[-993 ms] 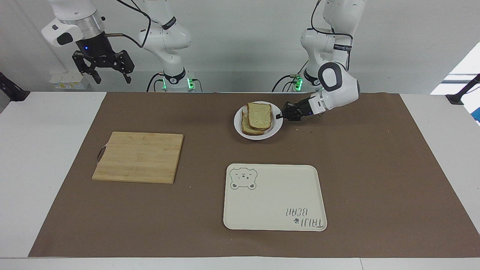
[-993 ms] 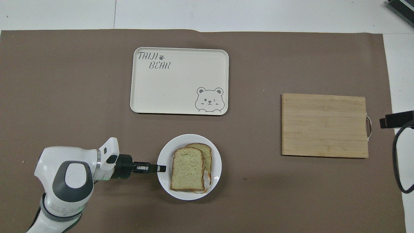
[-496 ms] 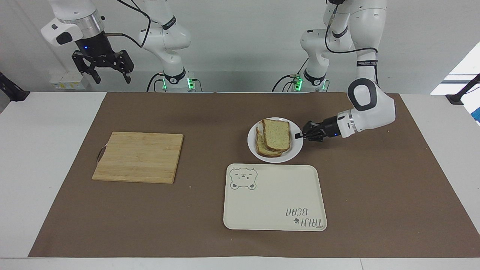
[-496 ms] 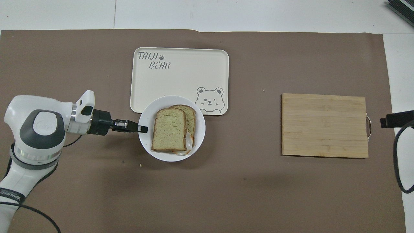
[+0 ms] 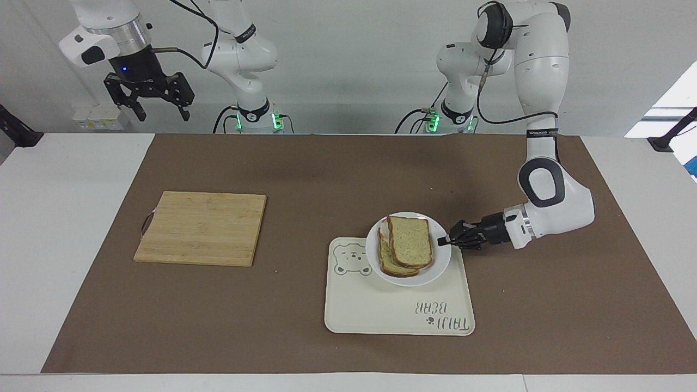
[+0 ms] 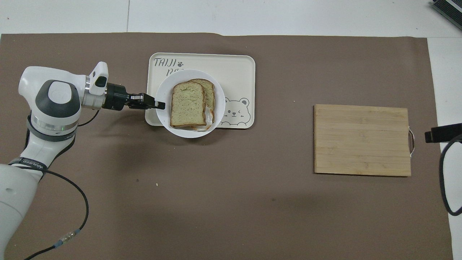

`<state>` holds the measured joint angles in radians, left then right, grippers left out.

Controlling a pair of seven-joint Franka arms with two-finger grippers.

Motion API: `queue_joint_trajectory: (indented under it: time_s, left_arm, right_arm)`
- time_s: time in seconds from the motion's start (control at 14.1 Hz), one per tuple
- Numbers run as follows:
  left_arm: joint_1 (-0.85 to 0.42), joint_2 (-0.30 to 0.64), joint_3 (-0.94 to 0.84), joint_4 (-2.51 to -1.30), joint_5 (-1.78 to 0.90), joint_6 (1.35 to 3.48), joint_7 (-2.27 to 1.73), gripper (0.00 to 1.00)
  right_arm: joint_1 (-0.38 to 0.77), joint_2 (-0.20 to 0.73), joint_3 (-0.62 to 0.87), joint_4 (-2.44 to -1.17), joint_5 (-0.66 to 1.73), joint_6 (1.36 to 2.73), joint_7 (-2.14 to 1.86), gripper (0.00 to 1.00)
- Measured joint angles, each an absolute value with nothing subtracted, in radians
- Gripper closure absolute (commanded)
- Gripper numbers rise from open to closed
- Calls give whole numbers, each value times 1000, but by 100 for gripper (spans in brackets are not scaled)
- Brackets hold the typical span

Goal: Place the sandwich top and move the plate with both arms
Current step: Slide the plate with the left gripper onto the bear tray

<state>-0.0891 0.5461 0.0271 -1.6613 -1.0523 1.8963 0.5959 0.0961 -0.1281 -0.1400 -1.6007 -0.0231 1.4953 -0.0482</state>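
Because the left gripper (image 5: 442,240) pinched only the plate (image 5: 439,266) rim above the tray (image 5: 392,310), the top (image 5: 410,241) risked sliding off, while the right gripper (image 5: 161,103) waited open, empty.

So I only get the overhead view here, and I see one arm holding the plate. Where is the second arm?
Observer: The right gripper hangs high in the air at its own end of the table, fingers spread open, waiting.
Operator: Is the plate resting on the tray?
Observer: From the facing view the plate juts out past the tray edge nearer the robots, with the left gripper pinching its rim. I cannot tell whether it touches the tray.
Operator: Are both robots switched on?
Observer: Green lights glow at both arm bases, so probably.
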Motion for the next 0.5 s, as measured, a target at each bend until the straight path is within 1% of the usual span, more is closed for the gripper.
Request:
queue_joint_trajectory:
  time_s: [0.21,0.5]
  left_arm:
    - [-91,630,-3,-1556,-1093,1965,565,100]
    - [-111,646,-12,-1534,-1090,2000,548,100]
  right_arm:
    - [96,-129,-140,-1605,-23,1495,-48,0]
    - [96,-129,-140,-1612,-23,1496,-48,0]
